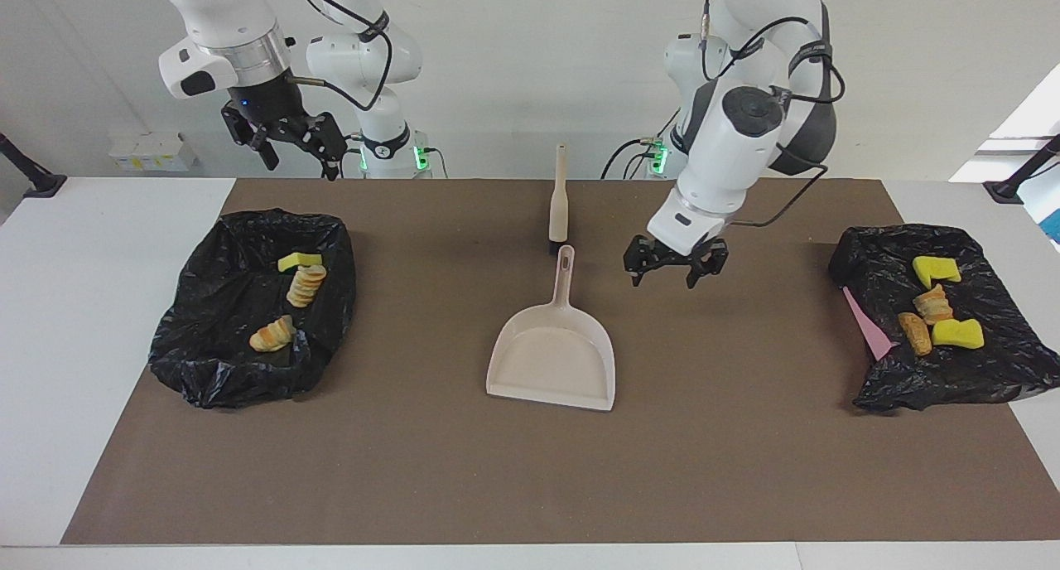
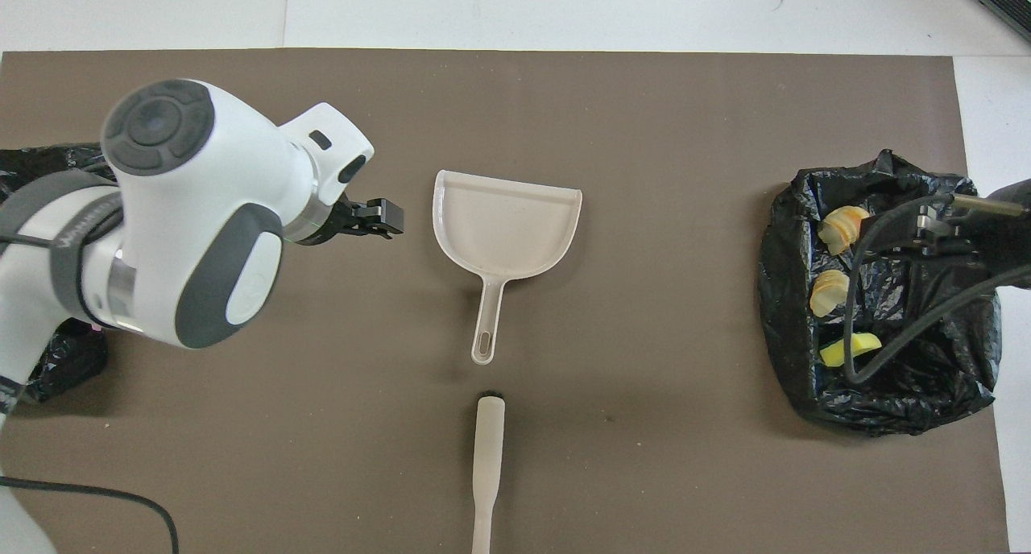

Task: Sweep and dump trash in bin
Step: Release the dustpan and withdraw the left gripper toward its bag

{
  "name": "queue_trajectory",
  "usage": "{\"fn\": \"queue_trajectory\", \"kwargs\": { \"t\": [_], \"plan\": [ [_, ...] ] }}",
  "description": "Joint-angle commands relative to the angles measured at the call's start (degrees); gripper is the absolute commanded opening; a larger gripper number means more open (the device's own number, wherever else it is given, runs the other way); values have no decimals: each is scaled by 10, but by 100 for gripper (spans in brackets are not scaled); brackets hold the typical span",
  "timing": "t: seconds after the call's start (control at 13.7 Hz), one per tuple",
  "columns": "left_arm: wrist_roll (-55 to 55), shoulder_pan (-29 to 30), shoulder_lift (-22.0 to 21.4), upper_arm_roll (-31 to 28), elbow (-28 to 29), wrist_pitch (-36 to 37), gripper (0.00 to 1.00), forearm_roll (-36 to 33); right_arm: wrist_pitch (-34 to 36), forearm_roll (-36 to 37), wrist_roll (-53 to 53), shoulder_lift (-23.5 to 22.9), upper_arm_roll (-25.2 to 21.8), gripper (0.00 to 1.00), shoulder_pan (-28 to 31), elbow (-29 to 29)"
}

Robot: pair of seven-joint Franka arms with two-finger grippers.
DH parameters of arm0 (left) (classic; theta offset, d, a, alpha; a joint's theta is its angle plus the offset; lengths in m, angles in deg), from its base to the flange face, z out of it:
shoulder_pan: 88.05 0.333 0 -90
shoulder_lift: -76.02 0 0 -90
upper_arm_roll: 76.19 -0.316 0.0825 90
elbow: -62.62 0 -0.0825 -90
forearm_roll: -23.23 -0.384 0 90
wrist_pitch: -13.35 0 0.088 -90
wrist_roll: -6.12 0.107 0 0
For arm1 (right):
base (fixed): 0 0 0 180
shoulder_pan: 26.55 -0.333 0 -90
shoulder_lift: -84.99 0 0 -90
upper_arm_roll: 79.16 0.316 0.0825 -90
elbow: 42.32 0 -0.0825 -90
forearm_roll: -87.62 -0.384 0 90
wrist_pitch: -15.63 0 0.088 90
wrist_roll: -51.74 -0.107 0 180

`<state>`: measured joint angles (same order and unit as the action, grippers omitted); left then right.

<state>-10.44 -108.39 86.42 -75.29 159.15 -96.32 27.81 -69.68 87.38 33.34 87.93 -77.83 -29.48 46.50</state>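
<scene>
The trash lies in two black-bag-lined bins. The bin at the right arm's end [image 1: 207, 363] holds a yellow sponge chunk [image 1: 300, 261] and two bread lumps [image 1: 306, 285]; it also shows in the overhead view [image 2: 785, 296]. The bin at the left arm's end [image 1: 952, 379] holds two yellow chunks [image 1: 958, 333] and two bread lumps [image 1: 915, 334]. The beige dustpan [image 1: 555, 355] lies empty mid-mat. My left gripper [image 1: 675, 273] is open and empty, above the mat beside the dustpan's scoop. My right gripper [image 1: 298, 152] is open and empty, raised over the table edge by its bin.
A beige brush [image 1: 559, 197] lies on the mat, nearer to the robots than the dustpan and in line with its handle [image 2: 487, 457]. A pink bin wall [image 1: 865, 326] shows under the bag at the left arm's end. In the overhead view the left arm hides that bin.
</scene>
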Motion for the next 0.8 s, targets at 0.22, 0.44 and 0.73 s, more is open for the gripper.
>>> {"fn": "queue_trajectory", "kwargs": {
  "t": [0.22, 0.44, 0.73],
  "plan": [
    [113, 113, -20, 5, -41, 95, 100, 14, 7, 1, 18, 13, 6, 100, 0, 13],
    [174, 154, -44, 2, -38, 111, 100, 7, 11, 1, 18, 13, 6, 100, 0, 13],
    [239, 178, -86, -7, -20, 118, 100, -13, 11, 1, 20, 13, 6, 100, 0, 13]
  ]
}}
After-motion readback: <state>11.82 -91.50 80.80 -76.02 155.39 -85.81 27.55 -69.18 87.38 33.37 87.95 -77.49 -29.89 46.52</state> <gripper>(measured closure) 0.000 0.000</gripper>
